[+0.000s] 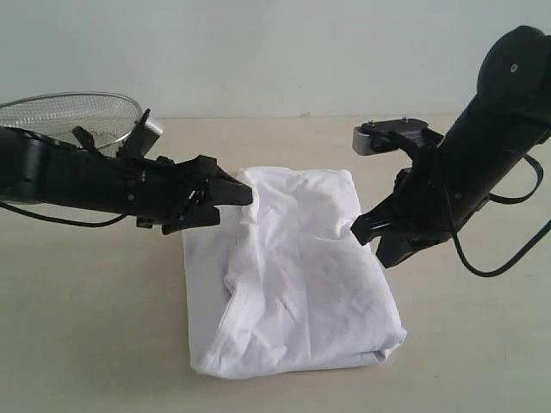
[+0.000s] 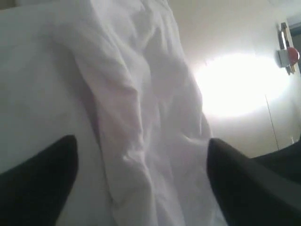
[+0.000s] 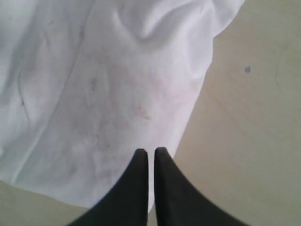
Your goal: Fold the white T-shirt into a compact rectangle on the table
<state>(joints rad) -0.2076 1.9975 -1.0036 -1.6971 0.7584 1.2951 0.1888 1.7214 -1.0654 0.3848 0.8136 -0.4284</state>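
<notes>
Left hand (image 2: pixel 141 140), right hand (image 3: pixel 151 151) — one white T-shirt (image 1: pixel 293 275)

You have the white T-shirt (image 1: pixel 297 275) lying mid-surface (image 1: pixel 86 327).
The wire-mesh basket (image 1: pixel 65 116) sits behind it, far left; the left jaws flank its left edge, the right jaws its right edge.

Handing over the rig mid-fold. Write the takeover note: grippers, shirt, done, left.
Left gripper: open, jaws wide over the left edge of the white T-shirt, gripping nothing.
Right gripper: shut at the shirt's right edge; no cloth visible in its grip.
Shirt: on the table as a rough, wrinkled rectangle; wire-mesh basket stands apart, far left.
Done: main folds, judging by shape.
Left: probably smooth wrinkles, square the uneven near edge, withdraw both arms.
</notes>
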